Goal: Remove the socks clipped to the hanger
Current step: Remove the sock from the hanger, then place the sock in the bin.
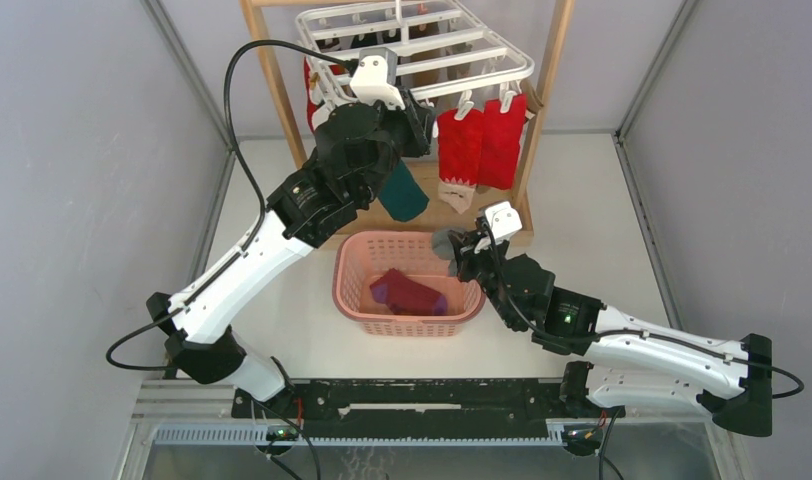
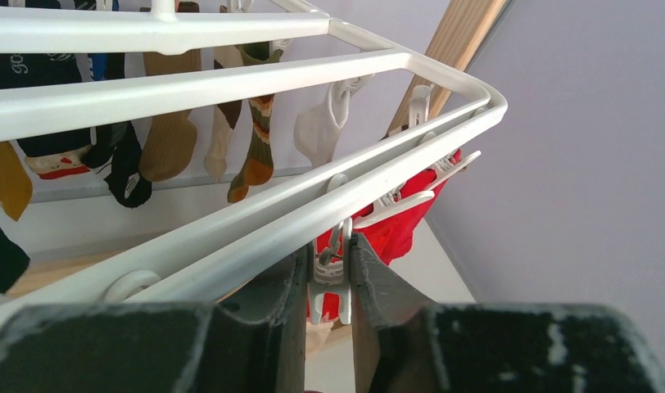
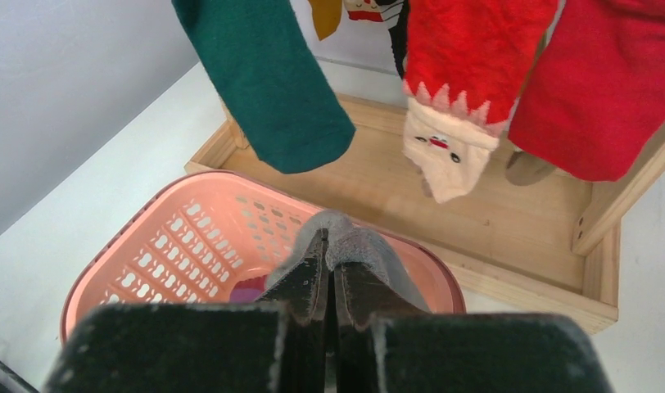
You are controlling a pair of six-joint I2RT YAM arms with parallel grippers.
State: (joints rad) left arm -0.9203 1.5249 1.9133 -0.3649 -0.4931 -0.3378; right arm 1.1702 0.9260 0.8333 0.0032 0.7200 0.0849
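Standing on the table, the wooden rack is holding up the white hanger. The hanger is still carrying most of the socks, with two red ones and a green sock at the front and more colours at the back. So I think the job is only getting started, with lots left to unclip. The pink basket is sitting on the table just in front of the rack, and some dark pink socks are lying in it. The right hand is hanging over the basket's far rim, squeezed tight on a grey sock that looks ready to drop in. The left hand is reaching up to the hanger's front bar, and its fingers are pinching a small white clip from both sides, nearly closed.
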